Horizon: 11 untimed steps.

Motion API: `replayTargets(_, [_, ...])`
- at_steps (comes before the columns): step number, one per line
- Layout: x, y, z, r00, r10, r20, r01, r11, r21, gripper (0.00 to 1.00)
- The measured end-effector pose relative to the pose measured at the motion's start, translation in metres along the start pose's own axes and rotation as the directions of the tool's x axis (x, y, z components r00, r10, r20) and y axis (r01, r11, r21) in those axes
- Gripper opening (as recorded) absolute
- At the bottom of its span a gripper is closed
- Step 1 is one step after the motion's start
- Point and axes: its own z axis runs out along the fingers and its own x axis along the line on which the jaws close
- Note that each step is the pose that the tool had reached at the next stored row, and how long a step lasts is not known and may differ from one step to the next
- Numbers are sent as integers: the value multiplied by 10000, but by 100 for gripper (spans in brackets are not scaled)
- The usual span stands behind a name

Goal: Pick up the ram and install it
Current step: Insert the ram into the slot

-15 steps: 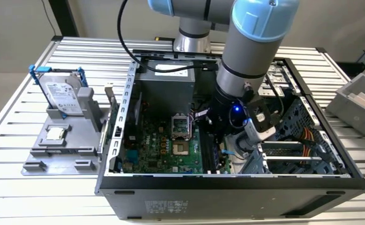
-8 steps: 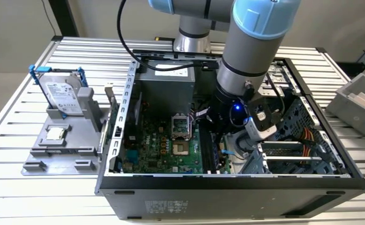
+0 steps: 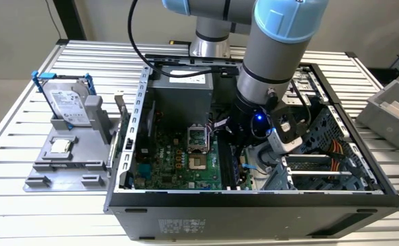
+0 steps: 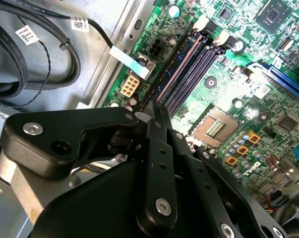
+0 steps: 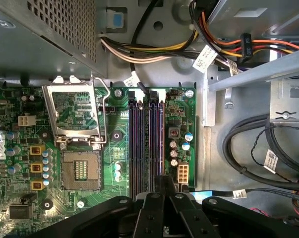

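Note:
My gripper reaches down inside the open computer case, over the long black memory slots of the green motherboard. In both wrist views its black fingers are shut together above the near end of the slots. They line up with the outermost slot, beside a small white connector. A thin dark edge between the fingertips, in line with that slot, looks like the ram seen edge-on. Most of its length shows beyond the fingertips.
The processor socket sits open beside the slots, its metal frame lifted. Cable bundles run along the case wall. Outside the case, at the exterior view's left, a grey tray holds a blue-framed hard drive, a square chip and a grey upright piece.

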Motion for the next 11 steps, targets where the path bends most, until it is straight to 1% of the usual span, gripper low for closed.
replayTargets(11, [1, 0, 0, 10000, 1, 2, -1, 10000, 0, 0])
